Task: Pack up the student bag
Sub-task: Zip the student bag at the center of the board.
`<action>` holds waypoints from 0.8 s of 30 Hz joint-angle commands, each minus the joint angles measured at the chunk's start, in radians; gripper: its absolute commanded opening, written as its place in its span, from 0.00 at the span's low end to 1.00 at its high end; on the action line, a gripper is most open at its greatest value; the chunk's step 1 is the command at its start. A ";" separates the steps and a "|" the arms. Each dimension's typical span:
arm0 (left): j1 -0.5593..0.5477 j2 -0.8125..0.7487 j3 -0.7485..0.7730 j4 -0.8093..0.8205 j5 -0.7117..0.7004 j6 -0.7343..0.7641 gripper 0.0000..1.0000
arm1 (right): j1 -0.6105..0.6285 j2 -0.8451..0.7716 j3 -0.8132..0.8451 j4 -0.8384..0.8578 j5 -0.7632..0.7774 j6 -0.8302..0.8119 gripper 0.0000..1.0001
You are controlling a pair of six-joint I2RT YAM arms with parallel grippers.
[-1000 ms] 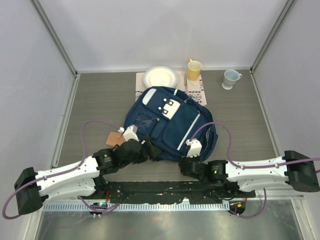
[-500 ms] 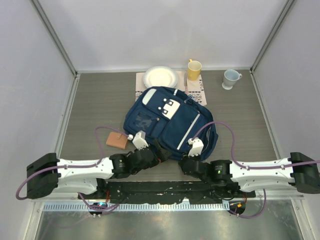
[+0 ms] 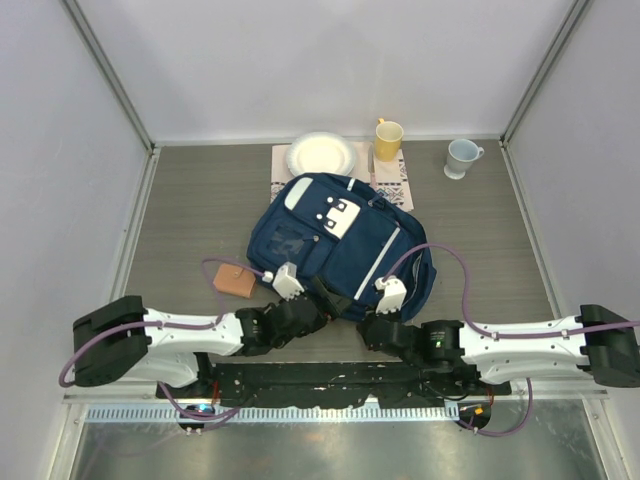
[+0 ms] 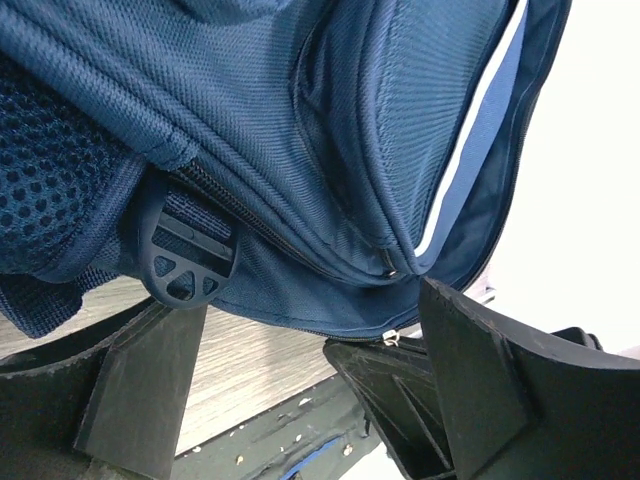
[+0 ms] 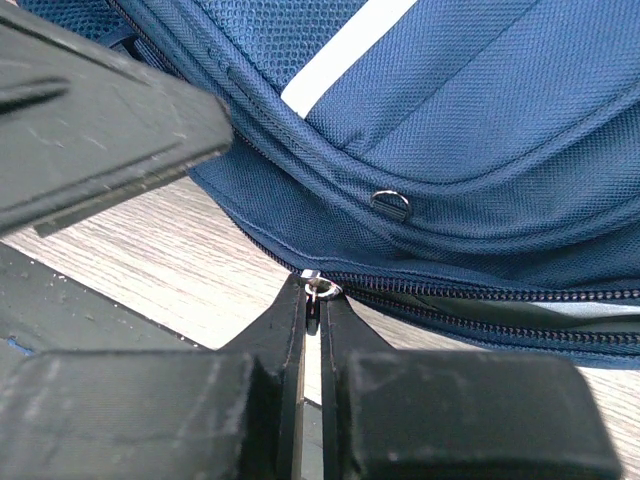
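Observation:
The student bag (image 3: pixel 340 240), navy with thin white stripes and a white patch, lies flat in the middle of the table. At its near edge my right gripper (image 3: pixel 386 302) is shut on the small metal zipper pull (image 5: pixel 318 289); the zipper runs off to the right, partly parted. My left gripper (image 3: pixel 306 303) is at the middle of the bag's near edge, open, its fingers (image 4: pixel 140 390) straddling the bag's lower edge (image 4: pixel 300 300) without holding it. A black strap buckle (image 4: pixel 185 255) hangs just above the left finger.
A small brown wallet-like item (image 3: pixel 234 282) lies on the table left of the bag. Behind the bag are a white plate (image 3: pixel 320 155) on a patterned mat (image 3: pixel 395 182), a yellow cup (image 3: pixel 388 138) and a pale blue mug (image 3: pixel 460 157). Walls enclose three sides.
My left arm swung right, from beside the brown item to the bag's near edge. Its jaws narrowed slightly. The right gripper kept its hold and barely moved.

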 commanded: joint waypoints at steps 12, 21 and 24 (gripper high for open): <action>-0.002 0.086 -0.048 0.190 0.013 -0.067 0.06 | 0.000 0.028 0.035 0.083 -0.004 -0.014 0.01; 0.061 -0.187 -0.078 -0.196 -0.027 0.111 0.00 | 0.000 -0.139 -0.059 -0.101 0.062 0.134 0.01; 0.135 -0.301 -0.137 -0.235 0.058 0.189 0.00 | 0.000 -0.201 -0.077 -0.146 0.068 0.157 0.01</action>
